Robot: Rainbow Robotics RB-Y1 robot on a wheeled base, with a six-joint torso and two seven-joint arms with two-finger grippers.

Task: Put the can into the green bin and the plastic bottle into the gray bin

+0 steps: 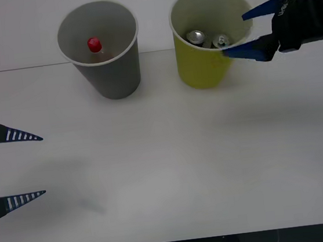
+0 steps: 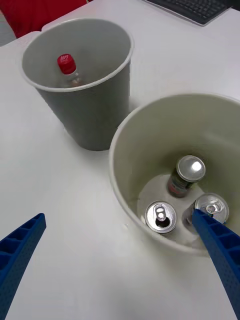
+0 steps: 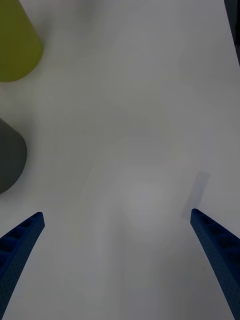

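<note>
Front view shows the right gripper (image 1: 247, 32) spread wide and empty over the green bin (image 1: 202, 72), whose rim a careless retreat could clip, tipping it.

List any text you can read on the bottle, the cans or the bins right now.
Plastic bottle in the gray bin: white print on the red cap, too blurred to read.
Can in the green bin: reddish band of print on its side, too small to read.
Bins: no lettering visible.
</note>
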